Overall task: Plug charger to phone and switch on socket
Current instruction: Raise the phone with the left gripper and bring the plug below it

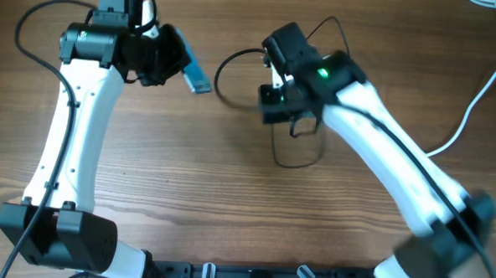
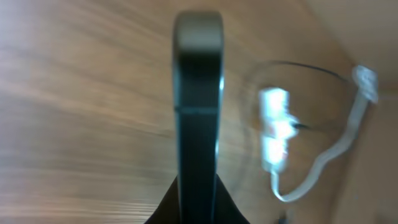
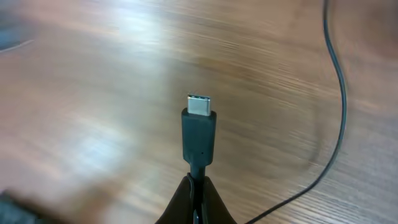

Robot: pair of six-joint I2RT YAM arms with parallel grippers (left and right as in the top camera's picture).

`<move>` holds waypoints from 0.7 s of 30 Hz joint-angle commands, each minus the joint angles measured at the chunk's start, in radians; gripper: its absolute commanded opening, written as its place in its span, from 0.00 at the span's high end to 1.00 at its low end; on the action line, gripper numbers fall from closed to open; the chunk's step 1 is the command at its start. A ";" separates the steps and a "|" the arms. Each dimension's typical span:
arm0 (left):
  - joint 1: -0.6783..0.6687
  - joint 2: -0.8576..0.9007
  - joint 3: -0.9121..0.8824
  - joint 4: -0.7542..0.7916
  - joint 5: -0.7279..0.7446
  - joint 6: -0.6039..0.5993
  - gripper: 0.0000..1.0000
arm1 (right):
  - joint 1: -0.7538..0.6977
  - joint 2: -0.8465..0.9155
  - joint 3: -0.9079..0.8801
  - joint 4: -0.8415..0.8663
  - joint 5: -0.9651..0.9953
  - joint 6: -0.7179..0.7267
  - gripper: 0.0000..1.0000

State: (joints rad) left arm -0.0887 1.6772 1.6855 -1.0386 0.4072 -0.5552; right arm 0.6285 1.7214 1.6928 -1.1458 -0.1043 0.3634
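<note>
My left gripper (image 1: 166,62) is shut on the phone (image 1: 197,75) and holds it above the table at the back left, its teal-blue face tilted. In the left wrist view the phone (image 2: 199,106) shows edge-on, standing up from the jaws (image 2: 198,199). My right gripper (image 1: 275,97) is shut on the charger (image 3: 199,134) just behind its dark plug, and the metal tip points away from the jaws (image 3: 198,186). The thin black cable (image 1: 299,162) loops on the table under it. The plug and the phone are apart. The socket is hidden in the overhead view.
A thick white cord (image 1: 486,70) runs from the back right corner and passes under my right arm. In the left wrist view a blurred white object (image 2: 273,124) with a white cord (image 2: 336,143) lies beyond the phone; I cannot tell what it is.
</note>
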 commanded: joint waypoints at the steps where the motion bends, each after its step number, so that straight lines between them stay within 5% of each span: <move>1: 0.002 -0.002 -0.001 0.121 0.329 0.055 0.96 | 0.105 -0.108 0.014 -0.008 -0.055 -0.076 0.96; 14: 0.002 -0.002 -0.001 0.383 0.787 0.103 0.96 | 0.235 -0.163 0.016 -0.010 0.097 -0.012 0.96; 21: 0.002 -0.002 -0.001 0.385 0.808 0.137 0.96 | 0.235 -0.257 0.017 0.046 0.180 -0.012 0.96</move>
State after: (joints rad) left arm -0.0887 1.6775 1.6836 -0.6613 1.1549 -0.4595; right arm 0.8616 1.5421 1.6932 -1.1179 -0.0051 0.3412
